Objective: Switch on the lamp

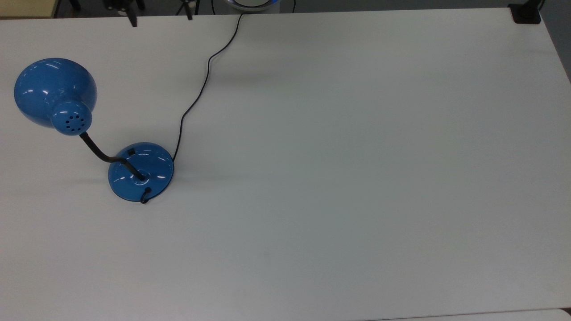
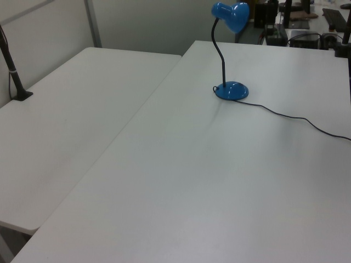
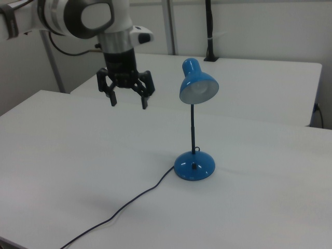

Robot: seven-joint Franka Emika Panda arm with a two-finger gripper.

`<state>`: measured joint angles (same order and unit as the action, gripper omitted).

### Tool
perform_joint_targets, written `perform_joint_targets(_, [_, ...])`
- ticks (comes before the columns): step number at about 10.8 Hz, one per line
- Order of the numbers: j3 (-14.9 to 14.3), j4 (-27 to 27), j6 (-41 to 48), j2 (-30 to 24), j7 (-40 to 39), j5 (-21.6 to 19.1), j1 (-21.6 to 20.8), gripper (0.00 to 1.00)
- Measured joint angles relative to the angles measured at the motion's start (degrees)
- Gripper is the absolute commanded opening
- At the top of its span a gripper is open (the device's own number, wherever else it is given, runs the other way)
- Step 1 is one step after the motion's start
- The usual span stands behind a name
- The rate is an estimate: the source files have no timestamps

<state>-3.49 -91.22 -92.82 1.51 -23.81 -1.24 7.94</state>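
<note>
The blue lamp stands on the white table (image 1: 357, 178) at the top view's left. Its domed shade (image 1: 53, 91) leans away from the round base (image 1: 140, 171) on a black bendable neck (image 1: 96, 149). A small black switch (image 1: 130, 152) sits on the base, and a thin black cord (image 1: 196, 98) runs off toward the table's far edge. In the right view the shade (image 3: 197, 85) stands high over the base (image 3: 194, 166). My gripper (image 3: 128, 101) hangs open in the air to the right view's left of the shade, holding nothing. Its fingertips (image 1: 132, 20) show at the top view's upper edge.
A second white table (image 2: 71, 120) adjoins this one, with a black clamped post (image 2: 13, 71) on it. Another black clamp (image 1: 526, 13) sits at the top view's upper right corner. Equipment (image 2: 307, 33) stands beyond the far edge.
</note>
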Motion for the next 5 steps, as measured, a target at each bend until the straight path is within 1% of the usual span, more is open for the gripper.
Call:
perform_joint_targets(1, [-0.10, -0.57, 0.03, 0.03, -5.18, 0.75, 1.71, 1.00])
perform_joint_targets(2, [-0.18, -1.47, 0.03, 0.16, -9.26, 2.51, 3.29, 0.95])
perform_joint_targets(3, [-0.24, -2.60, -0.47, 0.42, -11.38, 4.06, 4.80, 0.84])
perform_joint_targets(4, [-0.26, -4.42, -3.58, 0.67, -12.34, 4.61, 6.33, 0.62])
perform_joint_targets(5, [-0.28, -6.91, -8.29, 0.93, -12.97, 4.62, 7.79, 0.22])
